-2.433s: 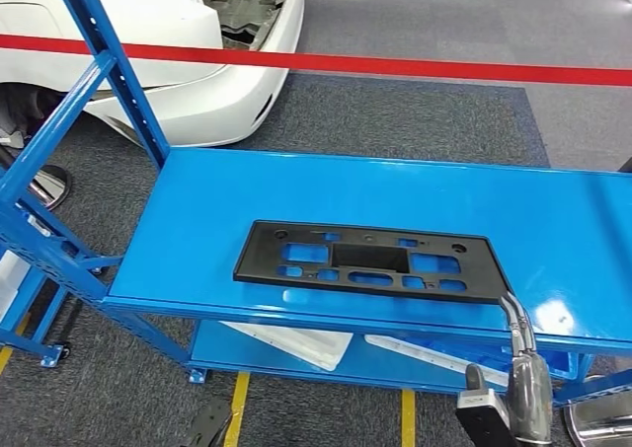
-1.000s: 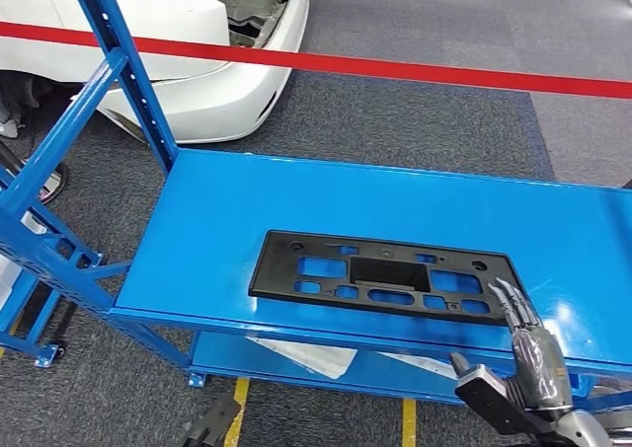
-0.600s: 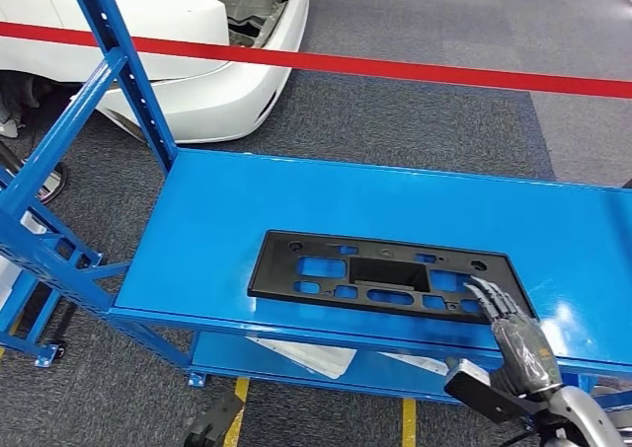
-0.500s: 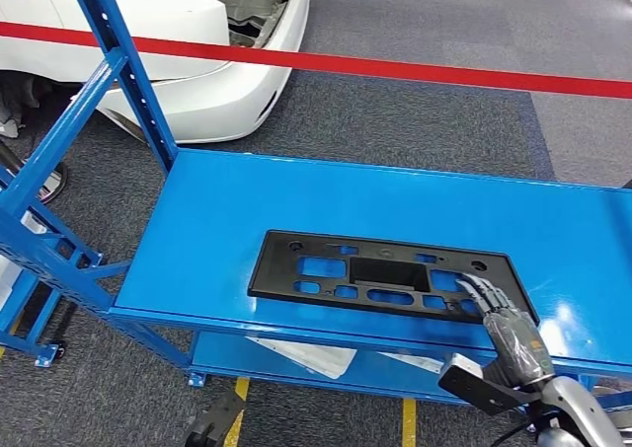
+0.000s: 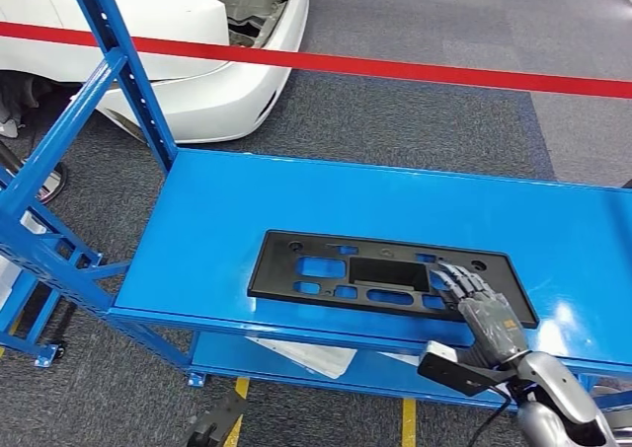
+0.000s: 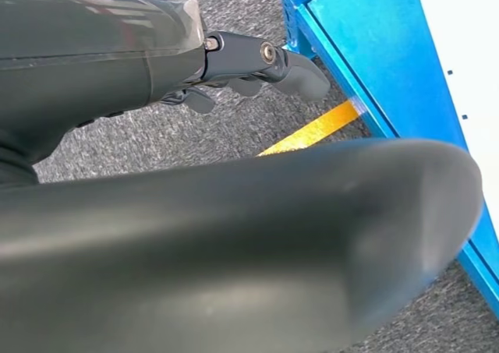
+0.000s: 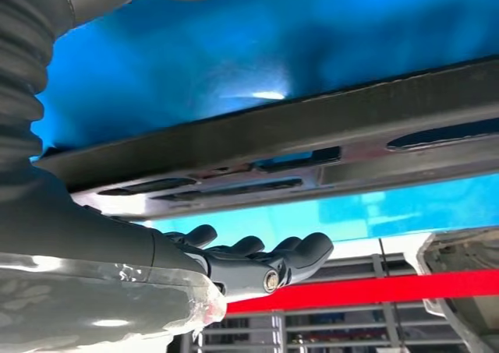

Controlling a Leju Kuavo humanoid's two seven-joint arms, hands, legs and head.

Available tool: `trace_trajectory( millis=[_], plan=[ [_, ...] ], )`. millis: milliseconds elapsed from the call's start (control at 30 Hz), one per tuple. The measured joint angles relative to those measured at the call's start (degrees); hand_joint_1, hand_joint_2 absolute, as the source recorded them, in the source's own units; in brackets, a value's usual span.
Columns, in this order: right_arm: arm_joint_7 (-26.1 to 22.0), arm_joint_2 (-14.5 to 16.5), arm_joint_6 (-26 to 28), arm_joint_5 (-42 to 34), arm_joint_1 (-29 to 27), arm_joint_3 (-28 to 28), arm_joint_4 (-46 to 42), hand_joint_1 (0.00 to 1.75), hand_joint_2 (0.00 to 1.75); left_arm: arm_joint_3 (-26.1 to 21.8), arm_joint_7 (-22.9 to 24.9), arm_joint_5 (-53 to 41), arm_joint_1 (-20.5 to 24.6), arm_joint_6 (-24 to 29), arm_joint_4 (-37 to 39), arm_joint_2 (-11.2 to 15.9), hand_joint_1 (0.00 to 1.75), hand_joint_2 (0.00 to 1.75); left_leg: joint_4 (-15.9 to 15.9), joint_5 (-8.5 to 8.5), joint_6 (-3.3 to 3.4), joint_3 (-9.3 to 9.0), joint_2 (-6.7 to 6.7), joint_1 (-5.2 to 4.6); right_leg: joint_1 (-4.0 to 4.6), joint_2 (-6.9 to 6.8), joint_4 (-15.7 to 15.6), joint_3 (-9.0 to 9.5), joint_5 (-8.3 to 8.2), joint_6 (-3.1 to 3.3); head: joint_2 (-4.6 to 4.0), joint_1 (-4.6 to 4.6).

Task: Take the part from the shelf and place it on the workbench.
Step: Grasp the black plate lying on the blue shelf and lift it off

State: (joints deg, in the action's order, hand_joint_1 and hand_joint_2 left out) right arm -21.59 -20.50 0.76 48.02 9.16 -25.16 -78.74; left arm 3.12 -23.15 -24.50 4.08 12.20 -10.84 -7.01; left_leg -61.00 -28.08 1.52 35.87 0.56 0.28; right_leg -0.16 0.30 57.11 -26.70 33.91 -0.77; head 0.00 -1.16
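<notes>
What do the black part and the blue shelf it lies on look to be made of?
Black part: probably moulded plastic, matte to satin; it is a thin flat panel with rectangular cut-outs and round bosses, and only a dull sheen shows in the right wrist view.
Blue shelf: likely painted or powder-coated sheet metal, glossy; it shows bright light glare and a folded front edge.

The right hand (image 5: 477, 304) has slid forward over the black part (image 5: 372, 274).

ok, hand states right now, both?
Left hand: holds nothing, fingers loosely extended, hanging over the floor.
Right hand: fingers spread over the black part, nothing gripped yet.
</notes>
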Motion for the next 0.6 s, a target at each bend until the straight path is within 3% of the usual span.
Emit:
trace_trajectory(
  millis=[267, 600],
  plan=[
    [0.3, 0.2, 1.4, 1.0, 2.6, -2.5, 2.2, 0.00, 1.75, 0.0, 0.1, -0.4, 0.1, 0.0, 0.0, -0.1, 0.00, 0.00, 0.0, 0.01, 0.00, 0.00, 0.01, 0.01, 0.01, -0.03, 0.0, 0.03, 0.00, 0.00, 0.00, 0.00],
    [1.9, 1.6, 7.2, 2.1, 3.9, -4.0, 4.3, 0.00, 1.75, 0.0, 0.2, -1.1, 0.0, 0.0, 0.0, -0.2, 0.00, 0.00, 0.0, 0.01, 0.00, 0.00, 0.01, 0.01, 0.02, -0.04, 0.0, 0.03, 0.00, 0.00, 0.00, 0.00]
  ],
)
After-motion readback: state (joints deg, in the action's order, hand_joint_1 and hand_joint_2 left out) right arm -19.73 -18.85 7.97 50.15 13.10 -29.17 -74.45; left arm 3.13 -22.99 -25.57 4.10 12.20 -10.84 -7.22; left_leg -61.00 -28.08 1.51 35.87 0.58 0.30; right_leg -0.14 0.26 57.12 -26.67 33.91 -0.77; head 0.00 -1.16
